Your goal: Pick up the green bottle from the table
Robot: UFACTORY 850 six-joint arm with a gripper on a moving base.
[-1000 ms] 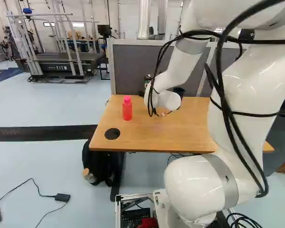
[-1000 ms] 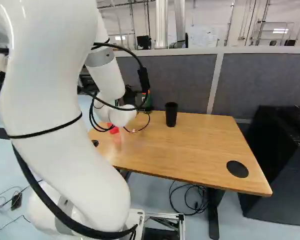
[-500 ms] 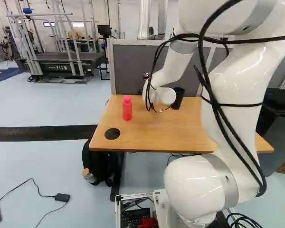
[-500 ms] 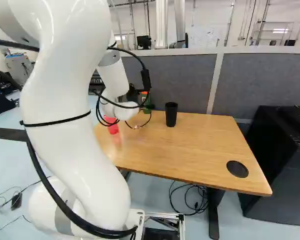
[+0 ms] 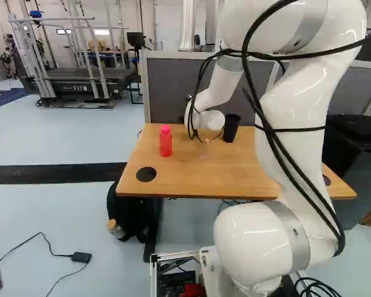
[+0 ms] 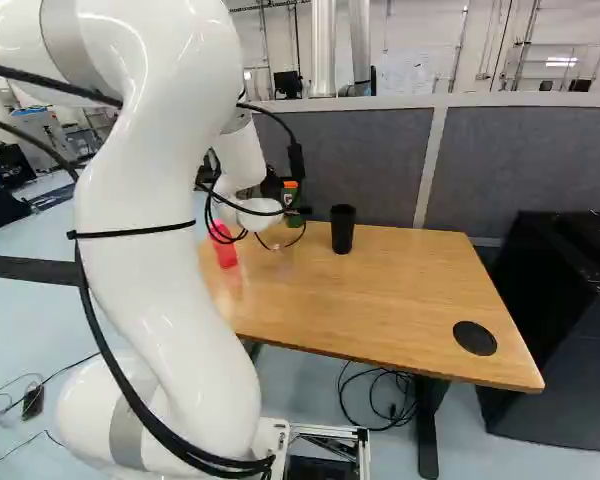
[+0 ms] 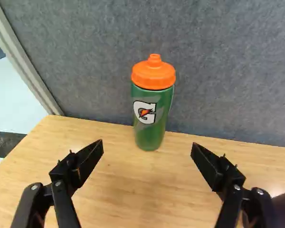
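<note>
Bottle (image 7: 153, 107), green with an orange squeeze cap (image 7: 153, 74), stands upright at the far edge of the counter (image 7: 147, 190), ahead of my end effector (image 7: 147, 144). My two fingers are spread wide with nothing between them. The line looks good to me: its base sits about midway between my fingertips, though still beyond them.

What worries me most is depth. The grey partition (image 7: 237, 66) rises close behind the bottle, so if I overrun, my fingertips could strike the panel, or my palm could shove the bottle against it and tip it. If I stop short, I would pinch only its near curve, and it could squirt away or roll. If I drift sideways, one finger would meet it first and topple it.

Height matters too. Too low and I would scrape the counter; too high and I might catch the cap, which could twist or pop loose on the lift.

To my right, the black tumbler (image 6: 342, 230) seems to be the dark shape close beside my finger; a swing that way could knock it over. To my left waits the pink bottle (image 5: 166, 143), and the cable loops (image 5: 195, 124) drooping from my wrist could snag it.
</note>
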